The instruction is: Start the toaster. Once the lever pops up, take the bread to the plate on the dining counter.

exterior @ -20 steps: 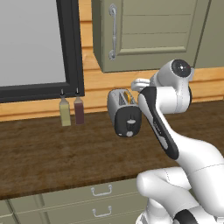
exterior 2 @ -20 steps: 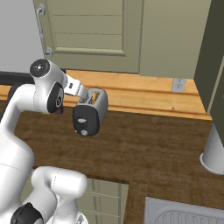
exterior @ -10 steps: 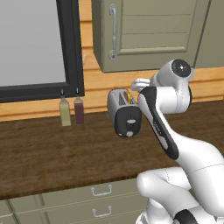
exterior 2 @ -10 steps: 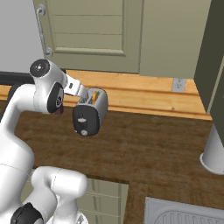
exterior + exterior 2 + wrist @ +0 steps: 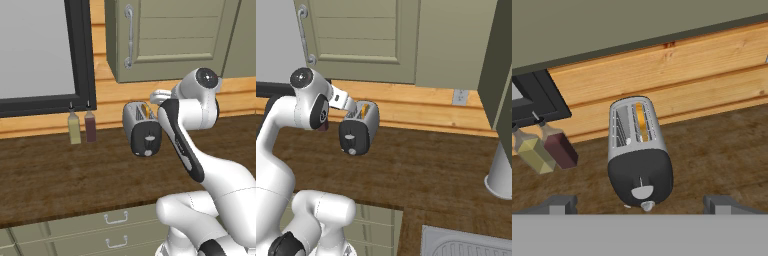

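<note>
While open, the tool [image 5: 640,204] faces the toaster [image 5: 638,150].

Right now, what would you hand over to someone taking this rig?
Gripper: open, empty, hanging just above the toaster's black end panel.
Toaster: on the dark worktop by the wooden back wall, two bottles to its left.
Bread: sits in one slot.
Lever: already pressed, as far as the pictures tell.
Left: wait for pop, carry bread to plate.

base views: behind arm, flanking | hand view: close above | shared: toaster [image 5: 142,131]
</note>
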